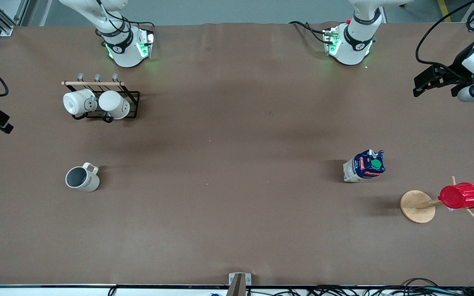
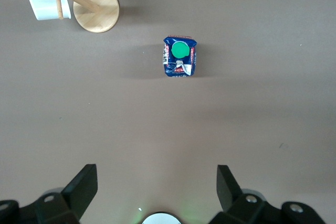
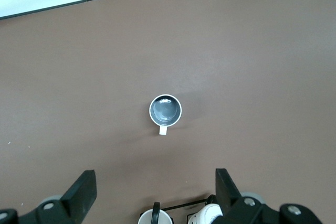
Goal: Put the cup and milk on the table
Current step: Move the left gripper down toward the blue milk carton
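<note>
The cream-beige cup point(image 1: 82, 179) stands upright on the brown table point(image 1: 237, 172) toward the right arm's end. It also shows in the right wrist view point(image 3: 165, 109), seen from above with its grey inside. The milk point(image 1: 364, 166), a blue carton with a green cap, stands upright toward the left arm's end and shows in the left wrist view point(image 2: 180, 56). My left gripper point(image 2: 157, 174) is open and empty, high over the table between its base and the milk. My right gripper point(image 3: 156, 178) is open and empty, high over the cup. Both grippers show in the front view.
A black rack point(image 1: 132, 102) holds two white mugs point(image 1: 78, 102) point(image 1: 114, 104), farther from the front camera than the cup. A red ribbed cup point(image 1: 461, 196) hangs on a wooden stand point(image 1: 417, 206) near the milk. My black-and-white left gripper is at the left arm's end.
</note>
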Available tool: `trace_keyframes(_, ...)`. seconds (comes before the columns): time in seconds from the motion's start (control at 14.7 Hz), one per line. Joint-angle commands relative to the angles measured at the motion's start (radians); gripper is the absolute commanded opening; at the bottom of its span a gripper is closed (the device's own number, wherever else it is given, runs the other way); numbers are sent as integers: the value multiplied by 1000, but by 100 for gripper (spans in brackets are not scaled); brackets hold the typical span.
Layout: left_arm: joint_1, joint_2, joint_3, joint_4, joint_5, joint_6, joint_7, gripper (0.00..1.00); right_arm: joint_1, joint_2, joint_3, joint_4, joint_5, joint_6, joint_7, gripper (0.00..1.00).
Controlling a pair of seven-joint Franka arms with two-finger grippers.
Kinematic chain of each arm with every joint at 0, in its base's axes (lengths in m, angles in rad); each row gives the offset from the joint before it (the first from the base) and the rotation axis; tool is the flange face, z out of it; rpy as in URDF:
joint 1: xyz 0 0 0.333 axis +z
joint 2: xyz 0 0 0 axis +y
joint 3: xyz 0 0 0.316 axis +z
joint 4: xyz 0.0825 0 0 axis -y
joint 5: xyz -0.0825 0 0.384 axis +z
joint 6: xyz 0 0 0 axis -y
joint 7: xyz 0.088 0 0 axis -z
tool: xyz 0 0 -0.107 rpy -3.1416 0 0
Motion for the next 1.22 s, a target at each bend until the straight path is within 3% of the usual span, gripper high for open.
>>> trace_keyframes(0.0, 2, 6, 0, 23, -9, -4, 17, 100, -3, 7, -2, 12, 22, -6, 12, 100)
trace_keyframes(0.48, 2, 101, 3, 67, -8, 10, 16, 100, -4, 7, -2, 9, 22, -10, 12, 100)
trace_keyframes(0.81, 6, 216, 3, 55, 14, 146, 14, 100, -4, 7, -3, 7, 22, -7, 12, 100)
trace_keyframes(1.15, 6, 261, 2, -71, 14, 340, 13, 100, -6, 10, -3, 0, 22, -4, 9, 100)
